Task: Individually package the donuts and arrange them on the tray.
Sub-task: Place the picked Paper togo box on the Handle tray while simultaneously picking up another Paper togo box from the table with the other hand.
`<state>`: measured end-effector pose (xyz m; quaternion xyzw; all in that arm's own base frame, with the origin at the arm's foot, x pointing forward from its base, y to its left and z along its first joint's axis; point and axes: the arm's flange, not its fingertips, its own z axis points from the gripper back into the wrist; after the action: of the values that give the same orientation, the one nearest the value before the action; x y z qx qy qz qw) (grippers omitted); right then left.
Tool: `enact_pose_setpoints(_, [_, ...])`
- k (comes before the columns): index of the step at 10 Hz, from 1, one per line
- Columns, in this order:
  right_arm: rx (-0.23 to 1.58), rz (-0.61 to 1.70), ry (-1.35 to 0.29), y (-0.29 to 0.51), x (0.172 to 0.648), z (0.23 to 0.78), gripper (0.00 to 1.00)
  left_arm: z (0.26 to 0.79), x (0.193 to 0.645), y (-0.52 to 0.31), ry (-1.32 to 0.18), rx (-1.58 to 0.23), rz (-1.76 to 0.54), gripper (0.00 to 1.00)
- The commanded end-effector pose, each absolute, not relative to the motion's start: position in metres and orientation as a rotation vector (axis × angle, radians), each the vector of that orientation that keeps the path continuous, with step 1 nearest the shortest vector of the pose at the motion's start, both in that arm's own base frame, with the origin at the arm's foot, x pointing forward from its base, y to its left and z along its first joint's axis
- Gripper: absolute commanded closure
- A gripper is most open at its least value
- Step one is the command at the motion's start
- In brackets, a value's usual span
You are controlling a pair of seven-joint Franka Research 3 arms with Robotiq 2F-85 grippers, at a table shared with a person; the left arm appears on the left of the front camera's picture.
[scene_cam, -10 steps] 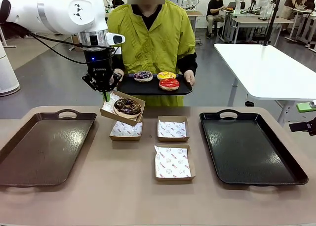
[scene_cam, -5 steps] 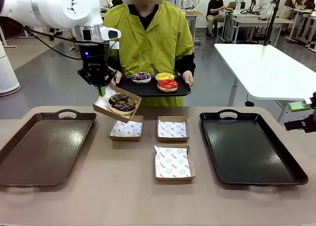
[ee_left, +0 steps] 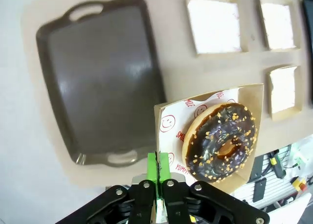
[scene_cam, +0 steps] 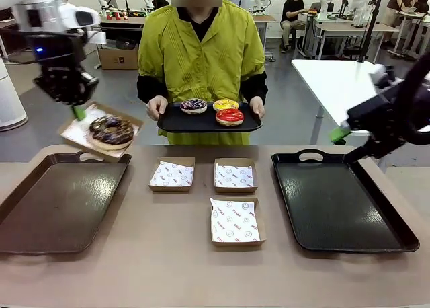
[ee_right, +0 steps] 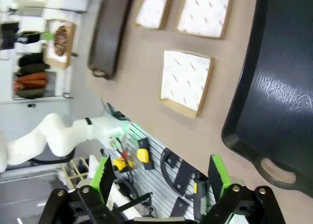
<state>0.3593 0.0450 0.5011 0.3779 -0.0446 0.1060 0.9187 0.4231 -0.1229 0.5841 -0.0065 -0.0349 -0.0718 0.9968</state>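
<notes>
chocolate donut [ee_left: 208, 133] with orange crumbs sits in box [ee_left: 257, 114] pinched by left hand [ee_left: 157, 172], right hand [ee_right: 160, 171] spread.

Boxed donut swung left; right arm came in.
The left gripper [scene_cam: 79, 111], clamped on the cardboard box [scene_cam: 72, 130] with the chocolate donut [scene_cam: 112, 130], moved from above the empty boxes [scene_cam: 171, 175] to the left tray [scene_cam: 60, 200] far edge; the right gripper [scene_cam: 349, 143], jaws apart, arrived above the right tray [scene_cam: 342, 200].

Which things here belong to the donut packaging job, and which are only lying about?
Job: chocolate donut, its box, purple donut, yellow donut, red donut, held tray, three empty boxes, two table trays.
Lying about: white side table, cardboard carton on floor.
</notes>
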Motion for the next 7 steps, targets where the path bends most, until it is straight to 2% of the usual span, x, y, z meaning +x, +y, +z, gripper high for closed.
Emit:
enact_pose_setpoints(1, [0.654,0.207,0.004,0.080,0.392,0.494,0.00,0.561,0.394,-0.098,-0.067,-0.038,-0.085,0.99])
enact_pose_setpoints(5, [0.464,0.169,0.049,0.145,0.417,0.469,0.00,0.522,0.380,-0.043,-0.045,-0.073,0.011,0.99])
enact_pose_setpoints(7, [0.542,0.205,0.030,0.140,0.413,0.469,0.00,0.511,0.388,-0.041,-0.020,-0.044,-0.021,0.99])
